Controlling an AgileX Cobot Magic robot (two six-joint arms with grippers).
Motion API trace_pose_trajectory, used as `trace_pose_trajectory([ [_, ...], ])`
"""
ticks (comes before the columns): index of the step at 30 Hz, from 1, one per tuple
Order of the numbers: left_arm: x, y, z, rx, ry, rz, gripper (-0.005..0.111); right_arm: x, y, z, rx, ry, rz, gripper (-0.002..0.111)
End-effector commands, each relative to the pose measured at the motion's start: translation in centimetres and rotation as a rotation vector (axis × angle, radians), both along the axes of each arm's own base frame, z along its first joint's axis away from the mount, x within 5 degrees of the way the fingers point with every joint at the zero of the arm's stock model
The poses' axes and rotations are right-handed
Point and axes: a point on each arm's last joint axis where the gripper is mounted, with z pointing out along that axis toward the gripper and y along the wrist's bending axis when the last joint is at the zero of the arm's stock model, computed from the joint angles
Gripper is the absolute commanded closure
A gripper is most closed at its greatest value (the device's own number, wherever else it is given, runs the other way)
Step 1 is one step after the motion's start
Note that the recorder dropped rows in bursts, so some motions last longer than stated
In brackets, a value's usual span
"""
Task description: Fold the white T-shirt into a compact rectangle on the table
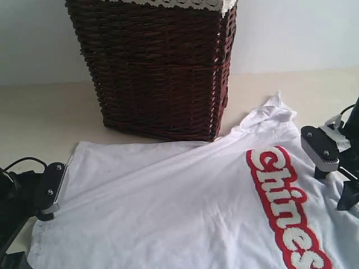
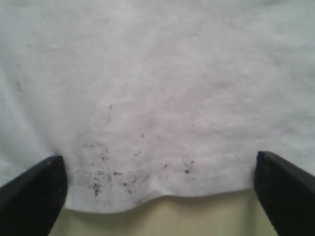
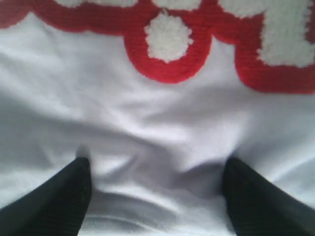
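Nothing folded yet: fingers apart at both ends of the white T-shirt [image 1: 185, 196].
Nearest, my left fingers [image 2: 32, 196] stand apart astride the hem, front-left of the wicker basket [image 1: 157, 73]. My right fingers [image 3: 54, 206] stand apart over rumpled cloth beside the red lettering [image 3: 167, 73], front-right of it, perhaps pressing it. The shirt lies spread face-up on the bench [image 1: 33, 112], reaching back to the basket's foot. No fold shows, so all folds are left to do.
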Motion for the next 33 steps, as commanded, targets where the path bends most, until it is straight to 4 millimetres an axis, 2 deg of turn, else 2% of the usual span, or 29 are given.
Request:
trace_pose_trajectory([
  [1,-0.8,0.1,-1.2,0.018,0.065,-0.008,0.007,-1.9,1.7,0.5,0.185,0.21,-0.097,0.038],
  [4,-0.8,0.1,-1.2,0.018,0.065,-0.008,0.007,-1.7,2.8,1.0,0.291,0.213,-0.179,0.038],
  [7,-0.8,0.1,-1.2,0.018,0.065,-0.008,0.007,-1.3,3.4,2.7,0.364,0.137,-0.23,0.038],
  [10,-0.8,0.1,-1.2,0.018,0.065,-0.008,0.007,-0.6,3.5,5.9,0.38,-0.068,-0.26,0.038],
  [13,-0.8,0.1,-1.2,0.018,0.065,-0.008,0.007,0.2,2.7,8.8,0.315,-0.317,-0.298,0.038],
  [16,-0.8,0.1,-1.2,0.018,0.065,-0.008,0.007,0.7,1.6,10.2,0.209,-0.469,-0.35,0.038],
  [19,-0.8,0.1,-1.2,0.018,0.065,-0.008,0.007,0.4,0.9,9.2,0.126,-0.384,-0.467,0.038],
  [24,-0.8,0.1,-1.2,0.018,0.065,-0.008,0.007,-0.5,0.0,4.6,0.023,-0.055,-0.598,0.038],
  [27,-0.8,0.1,-1.2,0.018,0.065,-0.008,0.007,-0.2,-0.5,2.7,0.029,-0.008,-0.662,0.038],
  [31,-0.8,0.1,-1.2,0.018,0.065,-0.008,0.007,0.0,-0.6,1.2,0.032,0.034,-0.701,0.039],
  [33,-0.8,0.1,-1.2,0.018,0.065,-0.008,0.007,0.0,-0.4,0.9,0.05,0.058,-0.719,0.046],
])
